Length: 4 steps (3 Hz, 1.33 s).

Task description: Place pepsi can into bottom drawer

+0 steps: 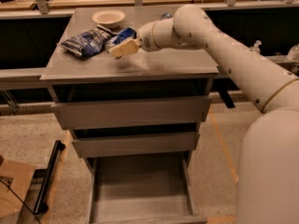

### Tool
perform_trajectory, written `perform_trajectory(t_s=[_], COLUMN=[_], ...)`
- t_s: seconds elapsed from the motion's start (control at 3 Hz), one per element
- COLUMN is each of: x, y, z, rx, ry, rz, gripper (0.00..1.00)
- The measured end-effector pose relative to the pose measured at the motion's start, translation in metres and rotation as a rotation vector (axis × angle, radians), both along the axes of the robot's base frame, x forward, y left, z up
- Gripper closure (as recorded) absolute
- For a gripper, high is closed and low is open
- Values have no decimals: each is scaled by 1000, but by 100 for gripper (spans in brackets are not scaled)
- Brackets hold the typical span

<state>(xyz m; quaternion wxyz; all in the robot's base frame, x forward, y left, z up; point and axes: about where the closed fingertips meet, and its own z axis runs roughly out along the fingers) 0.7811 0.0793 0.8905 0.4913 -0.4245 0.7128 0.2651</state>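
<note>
End effector at pepsi can, chip bag just beside.

On the grey cabinet top: a pale bowl at the back, a crinkled blue chip bag toward the left, and just beside it a pepsi can. Right at the can's front, low over the top, the gripper, at the end of a white arm reaching in from the right. Below, top drawer and middle drawer pushed in; bottom drawer pulled out, flat grey floor showing.
</note>
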Motion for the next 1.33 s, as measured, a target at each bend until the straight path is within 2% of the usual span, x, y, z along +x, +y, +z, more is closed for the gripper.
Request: perform_trajectory(t_s=[0.33,0.67,1.0,1.33], x=[-34,-92,-164,-226], y=[-34,-65,-91,-112], z=[18,25,17,-7], rx=[3,-14,-29,12], ry=[-3,37,96,186], rz=[33,102,185,229], gripper=[100,100,100,100])
